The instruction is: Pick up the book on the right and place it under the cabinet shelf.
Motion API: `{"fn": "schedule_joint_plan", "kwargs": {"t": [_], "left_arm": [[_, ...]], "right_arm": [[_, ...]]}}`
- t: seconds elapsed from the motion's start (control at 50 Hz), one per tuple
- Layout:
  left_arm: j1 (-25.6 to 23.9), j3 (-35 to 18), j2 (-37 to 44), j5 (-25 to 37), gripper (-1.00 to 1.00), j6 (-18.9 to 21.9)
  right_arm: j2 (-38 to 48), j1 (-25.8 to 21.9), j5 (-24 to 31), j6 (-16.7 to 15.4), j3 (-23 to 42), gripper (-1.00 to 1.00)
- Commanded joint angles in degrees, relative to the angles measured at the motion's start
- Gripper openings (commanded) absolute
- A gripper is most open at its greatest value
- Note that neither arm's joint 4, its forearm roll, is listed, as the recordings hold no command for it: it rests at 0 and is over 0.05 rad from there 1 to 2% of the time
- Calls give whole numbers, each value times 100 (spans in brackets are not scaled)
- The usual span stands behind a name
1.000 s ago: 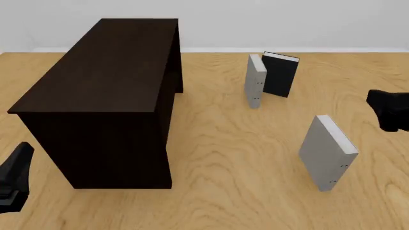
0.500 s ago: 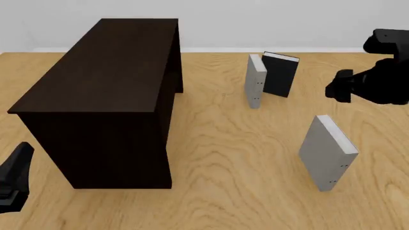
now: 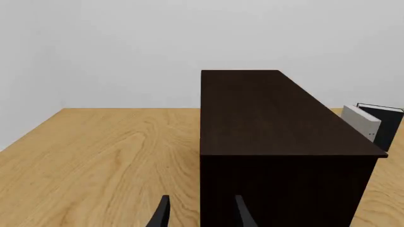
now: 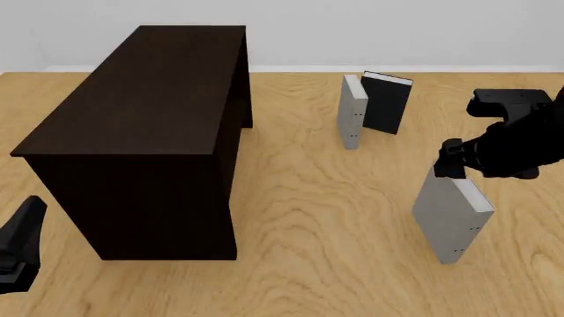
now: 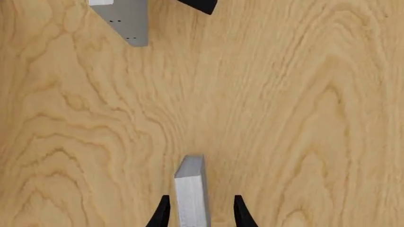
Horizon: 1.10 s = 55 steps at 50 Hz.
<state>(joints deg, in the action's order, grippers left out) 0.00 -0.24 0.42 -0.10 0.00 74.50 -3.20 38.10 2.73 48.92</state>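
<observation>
The book (image 4: 450,214) is light grey and stands upright on the table at the right. My right gripper (image 4: 450,162) hangs just above its top edge. In the right wrist view the book (image 5: 191,191) lies between the open fingers (image 5: 162,213), with gaps on both sides. The cabinet shelf (image 4: 150,112) is a large dark brown desk-like piece at the left. It also fills much of the left wrist view as the cabinet (image 3: 277,123). My left gripper (image 4: 18,251) rests low at the near left, and the left gripper (image 3: 200,213) is open and holds nothing.
A slimmer grey book (image 4: 352,111) and a black book (image 4: 386,102) stand together at the back, right of the cabinet. Both appear in the right wrist view as grey book (image 5: 123,19) and black book (image 5: 198,4). A pale wall bounds the far edge.
My right arm swung from the far right edge, rose toward the back, then came down and left to hover over the right book. The left arm and all books stayed still.
</observation>
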Motion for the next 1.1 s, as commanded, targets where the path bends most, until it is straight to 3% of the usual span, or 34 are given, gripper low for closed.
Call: {"fn": "schedule_joint_plan", "kwargs": {"t": [0.02,0.28,0.3,0.32,0.34,0.36,0.5,0.68,0.78,0.9,0.94,0.96,0.98,1.0,1.02,1.06,1.1], "left_arm": [[0,0,0,0,100,0],[0,0,0,0,100,0],[0,0,0,0,100,0],[0,0,0,0,100,0],[0,0,0,0,100,0],[0,0,0,0,100,0],[0,0,0,0,100,0],[0,0,0,0,100,0],[0,0,0,0,100,0],[0,0,0,0,100,0],[0,0,0,0,100,0],[0,0,0,0,100,0],[0,0,0,0,100,0],[0,0,0,0,100,0],[0,0,0,0,100,0],[0,0,0,0,100,0],[0,0,0,0,100,0]], "right_arm": [[132,-154,-12,52,-335,100],[242,-410,-93,257,-517,100],[102,-194,-78,-185,-421,-100],[184,-441,-22,116,-440,-100],[185,-442,-22,117,-440,-100],[196,-678,0,337,-435,-100],[140,-550,64,190,-326,-100],[4,-517,756,-300,815,-100],[79,-611,971,-308,1384,-100],[107,-919,1015,-63,1876,-100],[120,-1113,870,275,1925,-100],[83,-1310,728,730,1940,-100],[42,-1361,583,860,1934,-100],[-93,-1511,300,1390,1854,-100],[-94,-1511,297,1391,1850,-100],[-412,-1705,-369,2159,1437,-100],[-559,-1861,-989,2542,921,-100]]}}
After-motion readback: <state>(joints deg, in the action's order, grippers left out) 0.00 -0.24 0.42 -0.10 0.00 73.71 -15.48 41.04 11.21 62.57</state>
